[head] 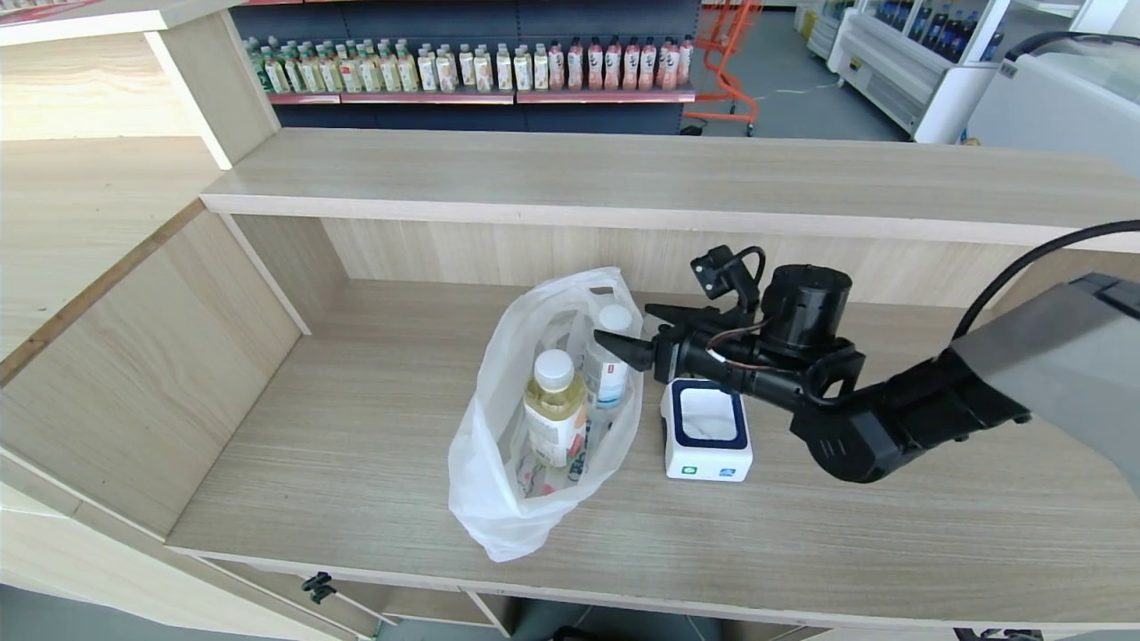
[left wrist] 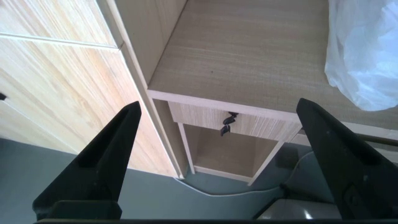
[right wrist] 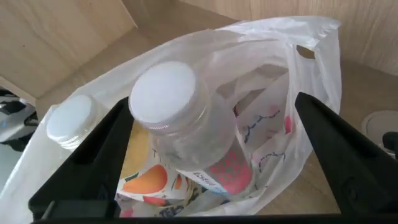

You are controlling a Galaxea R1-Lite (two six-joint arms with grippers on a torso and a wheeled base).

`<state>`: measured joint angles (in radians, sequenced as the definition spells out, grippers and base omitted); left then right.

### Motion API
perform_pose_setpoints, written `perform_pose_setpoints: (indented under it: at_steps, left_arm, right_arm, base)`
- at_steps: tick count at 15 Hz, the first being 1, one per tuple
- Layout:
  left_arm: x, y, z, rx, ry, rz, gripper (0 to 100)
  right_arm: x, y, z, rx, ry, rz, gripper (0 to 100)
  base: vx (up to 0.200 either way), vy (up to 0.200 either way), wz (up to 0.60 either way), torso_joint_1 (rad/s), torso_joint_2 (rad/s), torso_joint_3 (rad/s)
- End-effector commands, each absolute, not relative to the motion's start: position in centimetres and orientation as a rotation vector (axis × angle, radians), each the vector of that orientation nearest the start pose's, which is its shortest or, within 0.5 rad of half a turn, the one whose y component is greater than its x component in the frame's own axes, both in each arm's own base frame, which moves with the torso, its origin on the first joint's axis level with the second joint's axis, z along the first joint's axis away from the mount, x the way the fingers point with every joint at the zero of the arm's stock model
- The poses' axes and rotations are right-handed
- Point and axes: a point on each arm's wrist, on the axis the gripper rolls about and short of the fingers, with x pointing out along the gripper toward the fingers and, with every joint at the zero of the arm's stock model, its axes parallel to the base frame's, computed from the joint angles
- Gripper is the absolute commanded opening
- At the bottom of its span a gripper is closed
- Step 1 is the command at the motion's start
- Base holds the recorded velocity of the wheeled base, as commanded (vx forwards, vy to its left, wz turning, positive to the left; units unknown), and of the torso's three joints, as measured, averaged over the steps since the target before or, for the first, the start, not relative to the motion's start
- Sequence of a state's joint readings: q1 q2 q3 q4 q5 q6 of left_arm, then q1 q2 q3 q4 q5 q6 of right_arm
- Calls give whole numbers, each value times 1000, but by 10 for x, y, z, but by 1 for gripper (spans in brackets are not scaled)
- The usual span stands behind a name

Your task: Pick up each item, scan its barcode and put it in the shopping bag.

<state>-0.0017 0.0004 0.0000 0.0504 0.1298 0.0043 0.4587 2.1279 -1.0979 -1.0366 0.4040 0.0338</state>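
Observation:
A white plastic shopping bag (head: 499,463) stands open on the wooden counter. Inside it a bottle of yellow liquid (head: 554,405) with a white cap stands upright. Beside that is a clear bottle (head: 611,365) with a white cap. My right gripper (head: 623,323) hovers at the bag's right rim, open, one finger on each side of the clear bottle's top. In the right wrist view the clear bottle (right wrist: 180,124) sits between the spread fingers (right wrist: 93,162), apart from both, with the other bottle's cap (right wrist: 71,118) alongside. My left gripper (left wrist: 219,107) is open and holds nothing, raised above the counter's height.
A white barcode scanner (head: 706,427) with a blue-framed window sits just right of the bag, under the right arm. A raised shelf (head: 677,178) runs along the back and a side wall (head: 151,374) closes the left. A drawer handle (left wrist: 227,122) shows under the counter edge.

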Motion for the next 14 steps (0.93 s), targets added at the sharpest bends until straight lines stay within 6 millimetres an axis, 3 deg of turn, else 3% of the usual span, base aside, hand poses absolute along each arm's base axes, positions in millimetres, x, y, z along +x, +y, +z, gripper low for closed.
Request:
perform_pose_setpoints:
  at_steps: [1, 3, 5, 8, 10, 12, 13, 14]
  left_arm:
    - [-23, 3, 70, 8, 51, 129, 100]
    - [-23, 3, 70, 8, 51, 129, 100]
    - [-23, 3, 70, 8, 52, 129, 100]
    - [-23, 3, 70, 8, 51, 129, 100]
    - [-23, 3, 70, 8, 51, 129, 100]
    - [-23, 3, 70, 8, 51, 129, 100]
    - [-23, 3, 70, 8, 51, 129, 100]
    - [-23, 3, 70, 8, 51, 129, 100]
  right_arm:
    - [319, 146, 185, 116, 66, 845, 100]
    - [270, 103, 196, 137, 165, 782, 100]
    - [227, 66, 186, 106, 201, 696, 100]
    - [166, 34, 187, 123, 172, 514, 100]
    - [120, 24, 184, 120, 180, 395, 100]
    - [51, 9, 161, 106, 224, 209, 100]
    - [37, 6, 151, 101, 230, 174, 100]
    - [10, 2, 127, 91, 190, 109, 100]
  base:
    - [0, 0, 0, 0, 0, 0]
    - [0, 0, 0, 0, 0, 0]
    - [0, 0, 0, 0, 0, 0]
    - [0, 0, 0, 0, 0, 0]
    - [0, 0, 0, 0, 0, 0]
    - [0, 0, 0, 0, 0, 0]
    - [0, 0, 0, 0, 0, 0]
    - [0, 0, 0, 0, 0, 0]
